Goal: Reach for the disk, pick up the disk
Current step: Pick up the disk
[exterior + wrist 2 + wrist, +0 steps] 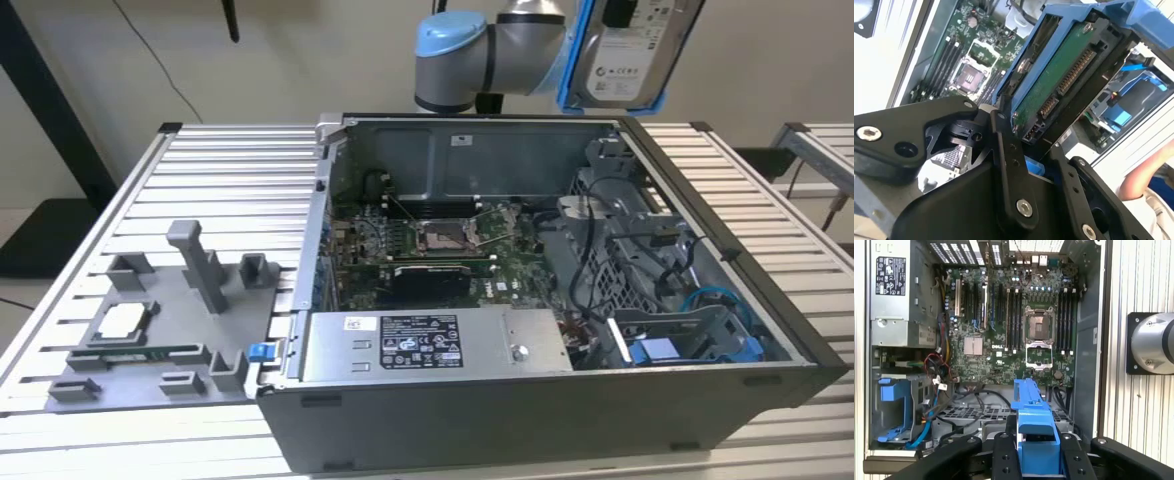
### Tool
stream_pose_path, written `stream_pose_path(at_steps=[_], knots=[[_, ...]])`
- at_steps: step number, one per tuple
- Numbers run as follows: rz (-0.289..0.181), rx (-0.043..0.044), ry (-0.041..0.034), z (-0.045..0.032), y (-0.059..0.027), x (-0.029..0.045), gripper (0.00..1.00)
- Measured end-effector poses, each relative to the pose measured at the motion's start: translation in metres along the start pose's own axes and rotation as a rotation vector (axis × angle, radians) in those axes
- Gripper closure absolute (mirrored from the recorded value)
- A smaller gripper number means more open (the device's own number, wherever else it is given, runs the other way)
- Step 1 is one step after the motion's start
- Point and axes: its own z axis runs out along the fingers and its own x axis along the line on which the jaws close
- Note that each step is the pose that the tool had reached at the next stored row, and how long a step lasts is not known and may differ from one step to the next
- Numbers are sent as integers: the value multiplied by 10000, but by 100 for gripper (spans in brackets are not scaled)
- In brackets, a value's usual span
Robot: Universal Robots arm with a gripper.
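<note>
we see our gripper (pixel 1026 150) clamped on the disk (pixel 625 55), holding it high above the open computer case (pixel 534 400).

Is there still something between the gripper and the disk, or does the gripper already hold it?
Nothing stands between them. The gripper is shut on the disk, its black fingers clamping the blue caddy in both wrist views. In the exterior view the disk hangs above the open computer case, touching nothing in it.
</note>
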Motion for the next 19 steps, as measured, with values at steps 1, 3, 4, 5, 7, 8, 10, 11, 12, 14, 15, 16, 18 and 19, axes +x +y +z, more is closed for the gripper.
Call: stream_pose_path(at_steps=[1,3,4,5,7,8,10,11,12,14,15,16,18,19], knots=[[1,0,1,-1,-30,0,100],[0,0,1,-3,-73,0,100],[-1,-1,0,-3,-90,0,100],[0,1,-1,-3,-99,0,100],[1,0,1,-4,-100,0,100],[1,0,1,-4,-101,0,100],[0,0,1,-4,-103,0,100],[1,0,0,-4,-104,0,100],[0,0,1,-4,-105,0,100],[0,0,2,-4,-105,9,100],[1,-1,2,-4,-105,21,100],[0,0,1,-3,-106,40,100],[0,0,1,-3,-107,83,100],[0,-1,1,-3,-108,105,100]])
